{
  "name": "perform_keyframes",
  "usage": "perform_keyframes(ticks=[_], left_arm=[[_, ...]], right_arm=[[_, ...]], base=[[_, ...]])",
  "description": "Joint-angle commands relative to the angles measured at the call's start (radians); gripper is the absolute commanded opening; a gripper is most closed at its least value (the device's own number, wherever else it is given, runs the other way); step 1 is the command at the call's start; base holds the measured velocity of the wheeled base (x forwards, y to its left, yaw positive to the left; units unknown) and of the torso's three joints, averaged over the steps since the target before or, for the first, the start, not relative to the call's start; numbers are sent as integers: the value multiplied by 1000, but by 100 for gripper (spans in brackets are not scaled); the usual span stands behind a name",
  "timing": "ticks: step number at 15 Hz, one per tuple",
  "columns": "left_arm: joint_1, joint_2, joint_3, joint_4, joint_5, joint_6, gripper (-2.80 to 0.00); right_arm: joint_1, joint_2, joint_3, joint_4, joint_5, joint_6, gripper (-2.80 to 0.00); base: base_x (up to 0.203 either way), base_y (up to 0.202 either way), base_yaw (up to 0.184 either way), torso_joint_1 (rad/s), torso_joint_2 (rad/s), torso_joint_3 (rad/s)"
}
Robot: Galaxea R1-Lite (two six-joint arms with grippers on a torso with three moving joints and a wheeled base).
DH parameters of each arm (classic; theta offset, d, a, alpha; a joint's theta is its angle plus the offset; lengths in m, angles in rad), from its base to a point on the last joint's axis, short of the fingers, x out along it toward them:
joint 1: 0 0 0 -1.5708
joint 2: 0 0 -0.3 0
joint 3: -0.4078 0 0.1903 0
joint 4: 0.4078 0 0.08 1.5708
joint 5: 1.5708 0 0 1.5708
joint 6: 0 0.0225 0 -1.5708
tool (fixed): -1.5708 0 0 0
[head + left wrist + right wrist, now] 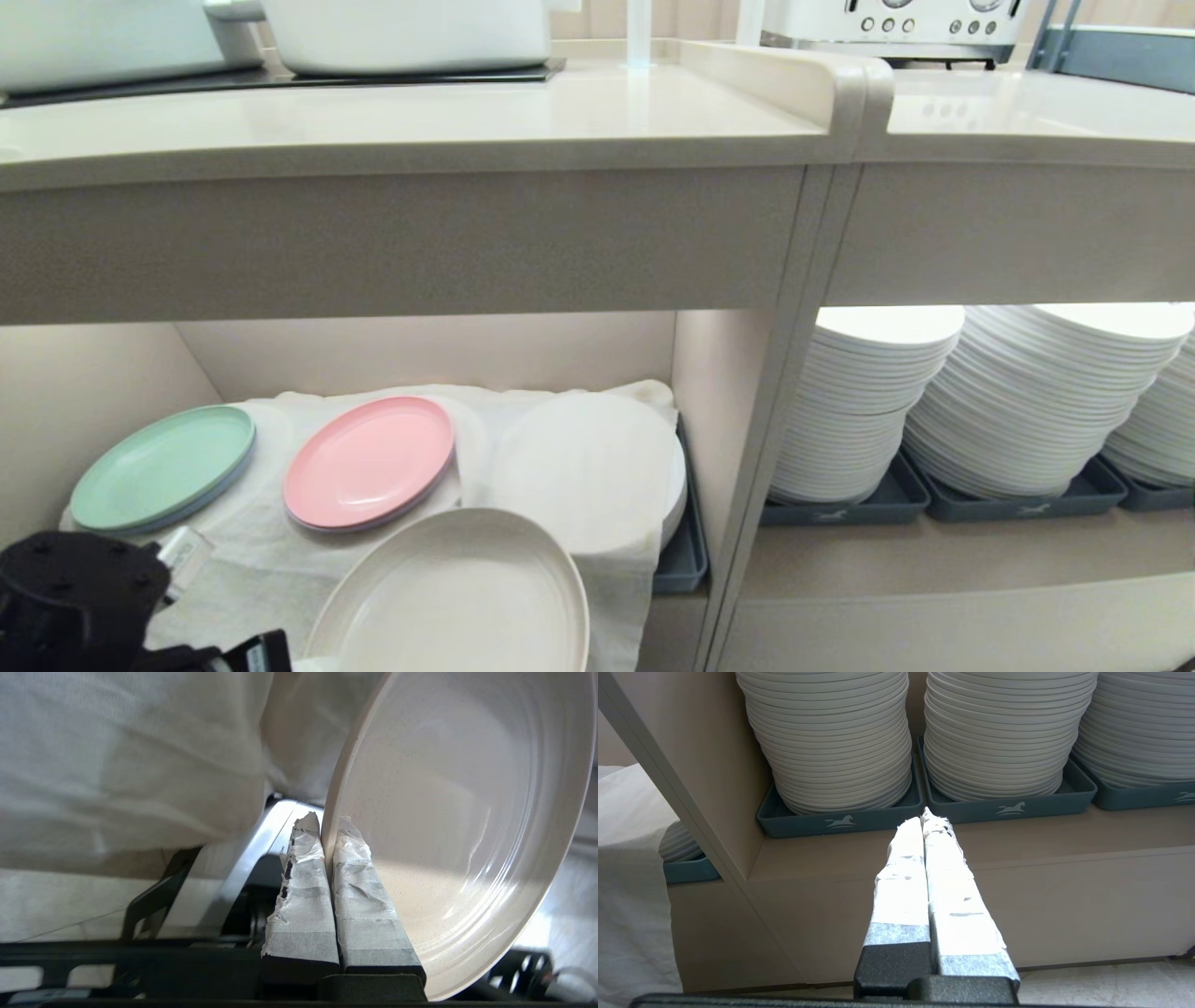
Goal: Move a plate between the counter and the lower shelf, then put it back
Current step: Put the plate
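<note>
The plate [457, 597] is cut off at its near edge, so where I grip it is hidden in the head view. It tilts, open face up and toward me, its wide oval running left to right at the near front of the lower shelf [84, 392], over the white cloth [243, 560]. My left claw [327, 828] pinches its rim. My right claw [924, 816] is closed, empty, before the plate stacks [840, 742]. The worktop [420, 121] is above.

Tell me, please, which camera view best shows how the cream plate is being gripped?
The left wrist view: the left hand is shut on the rim of the plate, one finger on each side. The head view shows the plate tilted before the lower shelf, its grip hidden. The right wrist view misses it.
</note>
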Motion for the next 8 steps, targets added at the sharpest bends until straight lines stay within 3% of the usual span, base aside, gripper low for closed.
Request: perform_keyframes(ticks=[1, 8], left_arm=[[0, -101, 4, 56, -23, 39, -280], [3, -144, 7, 89, -28, 58, -280]], right_arm=[[0, 0, 0, 0, 0, 0, -280], [0, 0, 0, 0, 0, 0, -280]], base=[[0, 0, 0, 0, 0, 0], [0, 0, 0, 0, 0, 0]])
